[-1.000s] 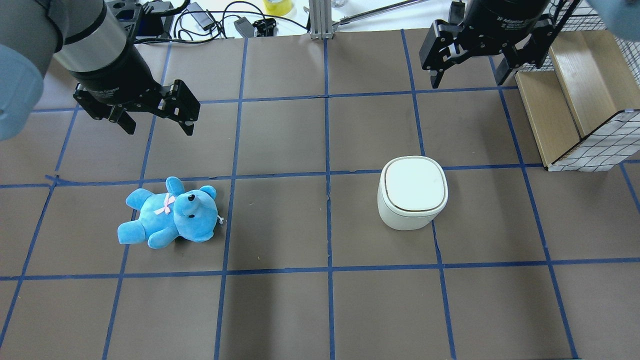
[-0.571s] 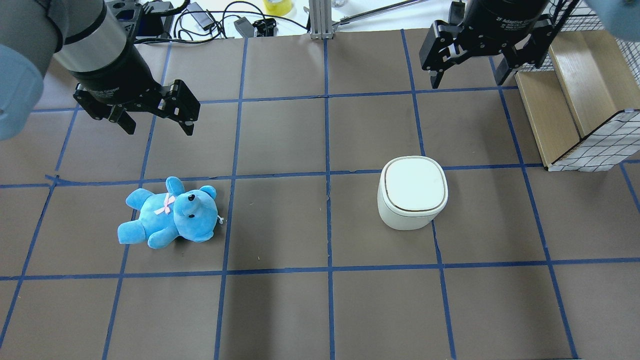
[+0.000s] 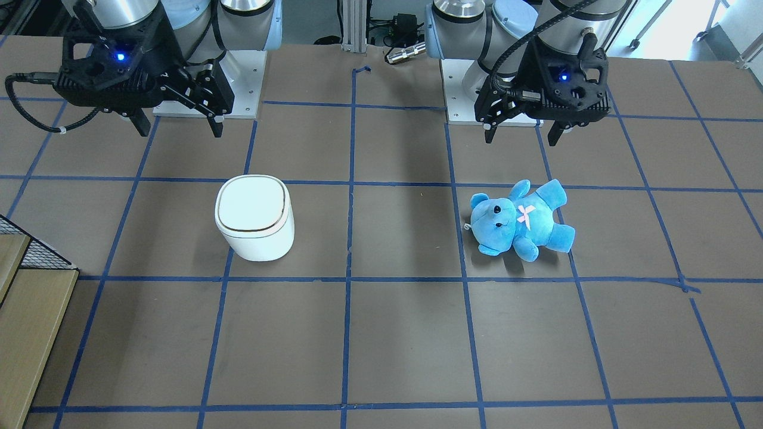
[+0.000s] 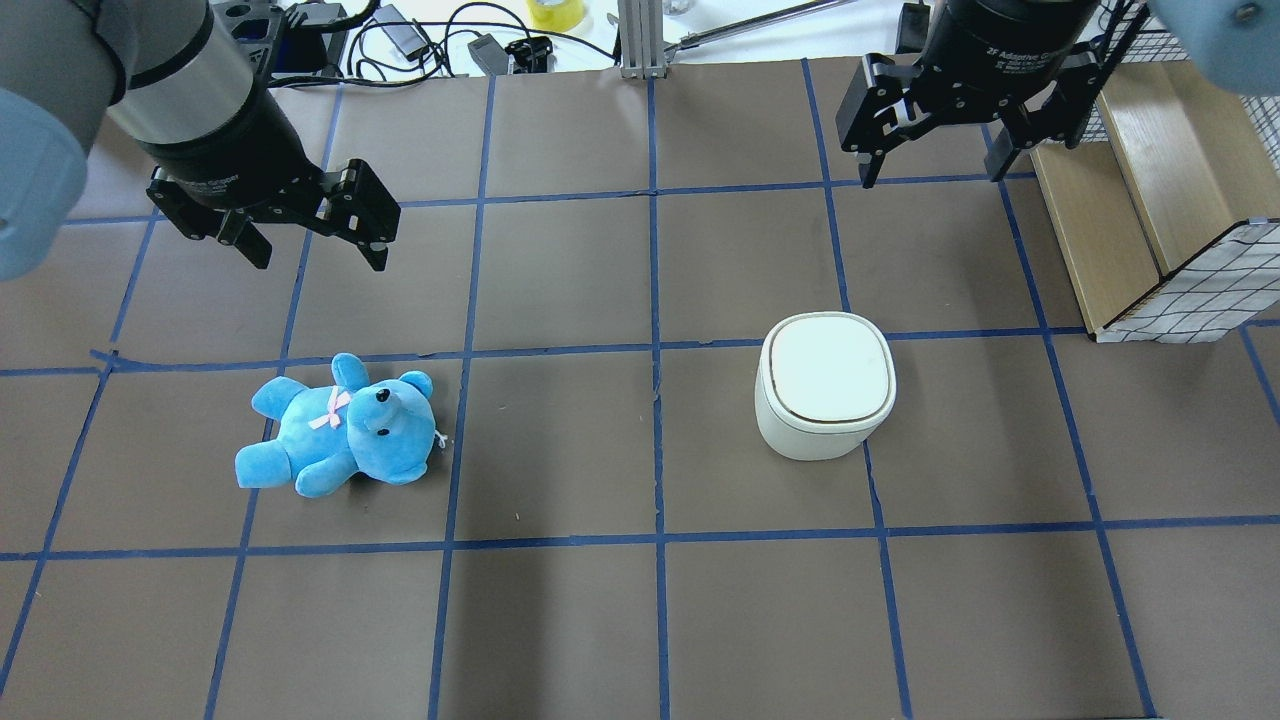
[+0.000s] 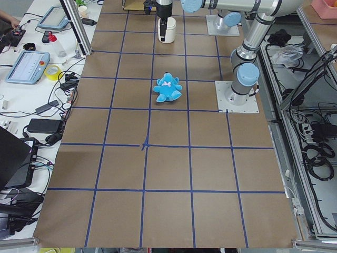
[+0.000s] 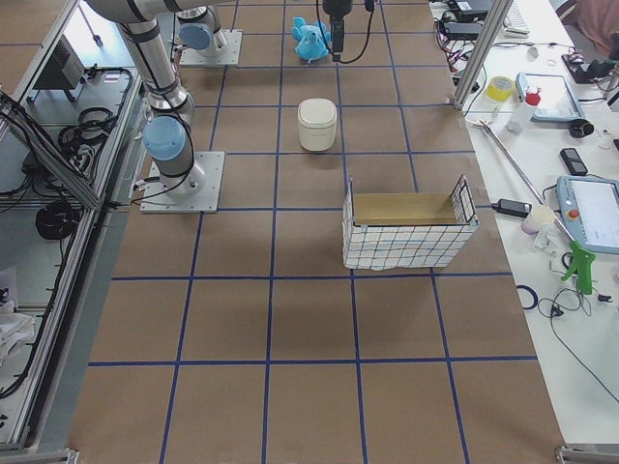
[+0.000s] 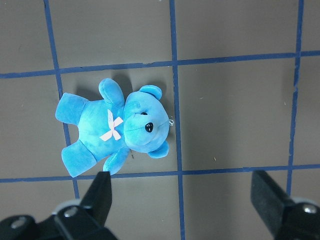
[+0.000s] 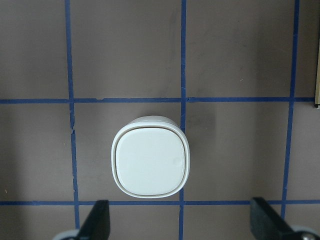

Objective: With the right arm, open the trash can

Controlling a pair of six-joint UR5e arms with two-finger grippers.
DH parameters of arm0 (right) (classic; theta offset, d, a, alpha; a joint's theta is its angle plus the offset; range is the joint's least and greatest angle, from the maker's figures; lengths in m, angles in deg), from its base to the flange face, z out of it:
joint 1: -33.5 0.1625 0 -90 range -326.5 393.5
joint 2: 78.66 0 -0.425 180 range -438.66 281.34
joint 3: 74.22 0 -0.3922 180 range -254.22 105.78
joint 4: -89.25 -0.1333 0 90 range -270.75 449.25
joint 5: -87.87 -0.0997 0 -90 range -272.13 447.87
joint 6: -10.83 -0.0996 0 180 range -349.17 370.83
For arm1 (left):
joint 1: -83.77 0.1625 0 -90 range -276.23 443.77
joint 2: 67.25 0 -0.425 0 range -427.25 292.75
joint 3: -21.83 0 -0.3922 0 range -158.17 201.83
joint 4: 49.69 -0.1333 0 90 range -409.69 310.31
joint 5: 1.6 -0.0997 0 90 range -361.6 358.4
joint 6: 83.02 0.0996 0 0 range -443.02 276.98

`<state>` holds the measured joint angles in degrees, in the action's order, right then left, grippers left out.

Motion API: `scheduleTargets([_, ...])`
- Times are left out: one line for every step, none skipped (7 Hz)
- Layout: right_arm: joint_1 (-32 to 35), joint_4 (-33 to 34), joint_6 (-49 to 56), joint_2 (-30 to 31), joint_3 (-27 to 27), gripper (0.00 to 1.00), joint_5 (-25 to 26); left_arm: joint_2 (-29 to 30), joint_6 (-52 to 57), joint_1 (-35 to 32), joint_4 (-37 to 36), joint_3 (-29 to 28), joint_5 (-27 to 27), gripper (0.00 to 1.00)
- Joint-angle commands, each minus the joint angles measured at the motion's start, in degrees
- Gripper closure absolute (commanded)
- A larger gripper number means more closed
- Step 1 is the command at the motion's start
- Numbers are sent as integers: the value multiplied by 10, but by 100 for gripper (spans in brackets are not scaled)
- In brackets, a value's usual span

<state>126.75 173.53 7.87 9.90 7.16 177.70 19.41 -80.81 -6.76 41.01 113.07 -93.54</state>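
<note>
The white trash can (image 4: 825,395) stands on the brown table with its flat lid shut; it also shows in the front view (image 3: 255,217) and the right wrist view (image 8: 151,162). My right gripper (image 4: 935,178) is open and empty, held high above the table and away from the can, as the front view (image 3: 180,131) also shows. Its fingers (image 8: 97,222) frame the bottom of the right wrist view. My left gripper (image 4: 320,262) is open and empty, raised near the blue teddy bear (image 4: 340,430).
A wire-mesh box with wooden boards (image 4: 1150,200) stands at the table's right edge, close to the right gripper. Cables and a roll of yellow tape (image 4: 556,12) lie beyond the far edge. The teddy bear (image 7: 115,127) lies on its back under the left wrist.
The right gripper has shifted slightly, its fingertips a little lower in the overhead view. The trash can, teddy bear and left arm have not moved.
</note>
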Motion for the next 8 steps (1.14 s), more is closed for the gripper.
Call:
scheduleTargets([0, 0, 0, -1, 19, 65, -1, 0, 1, 0, 0, 0, 0, 0])
scheduleTargets([0, 12, -2, -7, 58, 92, -11, 0, 1, -1, 0, 0, 0, 0])
scheduleTargets([0, 78, -10, -11, 109, 97, -11, 0, 0, 0, 0, 0, 0, 0])
scheduleTargets([0, 108, -17, -13, 158, 100, -8, 0, 0, 0, 0, 0, 0, 0])
scheduleTargets([1, 166, -19, -14, 202, 100, -5, 0, 0, 0, 0, 0, 0, 0])
scheduleTargets([1, 204, -19, -19, 241, 100, -5, 0, 1, 0, 0, 0, 0, 0])
scheduleTargets([0, 235, -15, -26, 267, 100, -2, 0, 1, 0, 0, 0, 0, 0])
scheduleTargets([0, 245, -16, -35, 278, 100, -1, 0, 1, 0, 0, 0, 0, 0])
